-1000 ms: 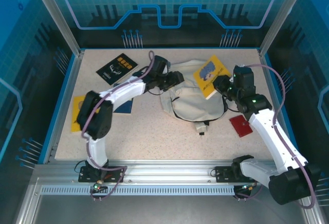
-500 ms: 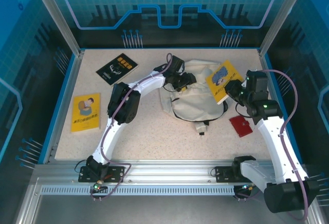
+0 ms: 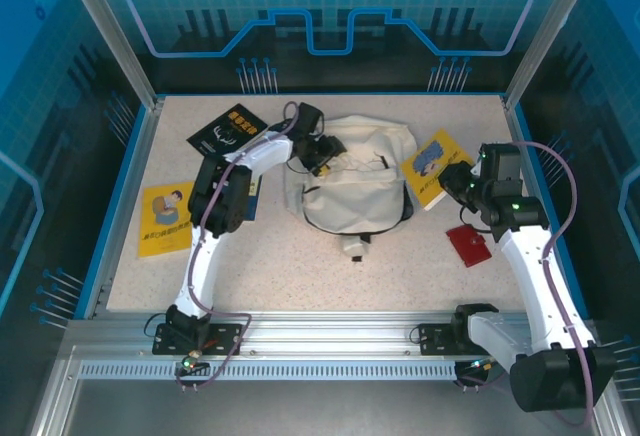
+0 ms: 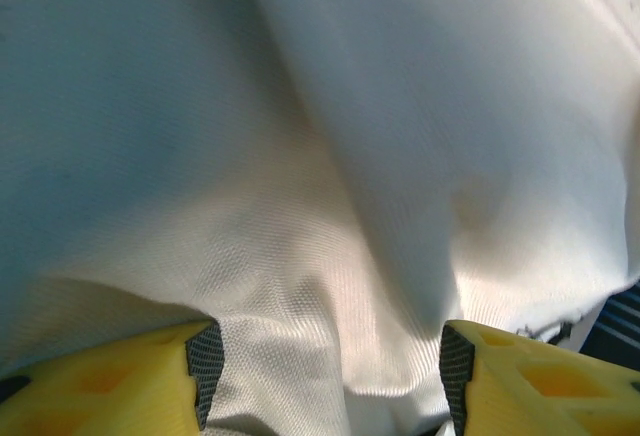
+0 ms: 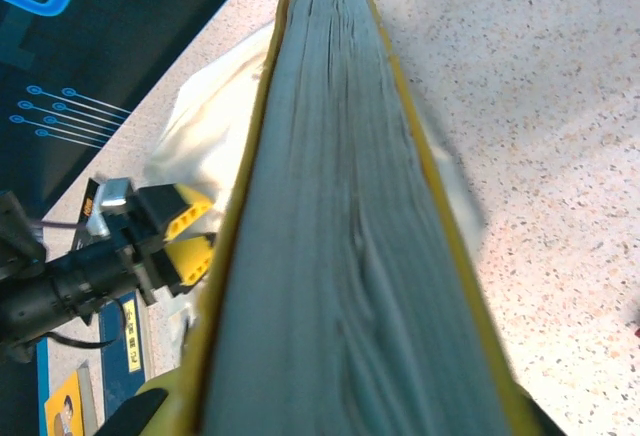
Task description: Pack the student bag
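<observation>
Cream student bag [image 3: 352,184] lies mid-table, toward far side of speckled table [image 3: 300,266], front pocket facing up, small white tag at near edge. Left gripper [image 3: 320,158] at bag's upper left edge; wrist view shows yellow fingers [image 4: 100,386] partly apart, bunched bag fabric [image 4: 330,206] loose between. Right gripper [image 3: 456,178] clamps yellow book [image 3: 430,163], tilted, just right of bag; page edges [image 5: 340,216] fill right wrist view. Black book [image 3: 228,132] far left, second yellow book [image 3: 166,218] near left, small red case [image 3: 468,244] right.
</observation>
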